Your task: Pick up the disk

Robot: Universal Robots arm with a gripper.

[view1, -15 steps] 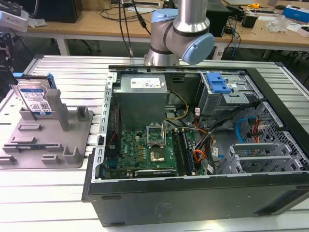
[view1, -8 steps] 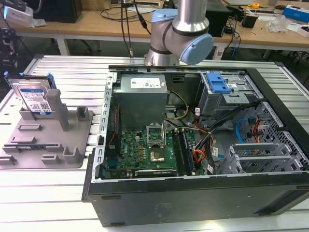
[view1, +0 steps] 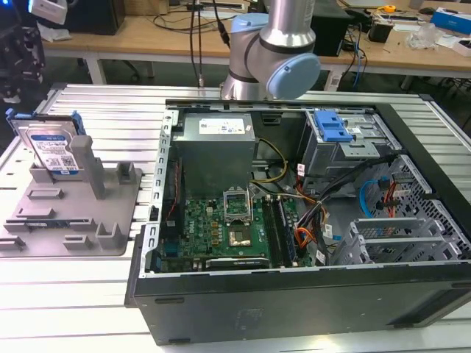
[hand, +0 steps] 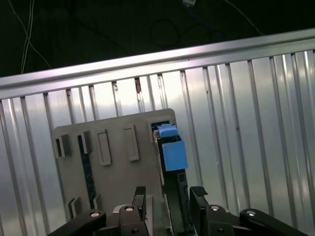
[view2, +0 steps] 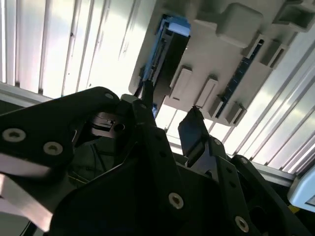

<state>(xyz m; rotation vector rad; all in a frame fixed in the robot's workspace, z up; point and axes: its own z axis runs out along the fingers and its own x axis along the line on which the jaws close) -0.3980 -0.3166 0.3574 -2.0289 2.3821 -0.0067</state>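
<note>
The disk (view1: 53, 151) stands on edge in the grey fixture (view1: 73, 213) at the exterior view's left, its white-and-blue label facing out and blue rails along its edges. In the first wrist view the disk (hand: 170, 147) appears edge-on, with a blue rail end on top, in line with the gap of my gripper (hand: 168, 199). In the second wrist view my gripper (view2: 170, 115) is open, its two black fingers (view2: 194, 130) spread, and the disk (view2: 170, 54) lies well beyond them. The gripper holds nothing and is clear of the disk.
An open computer case (view1: 434, 213) with a green board and cables takes up the middle and the exterior view's right. A blue latch on a silver drive cage (view1: 335, 129) sits at its back. My arm (view1: 272, 51) rises behind the case. Ribbed metal table (view1: 96, 294) all around.
</note>
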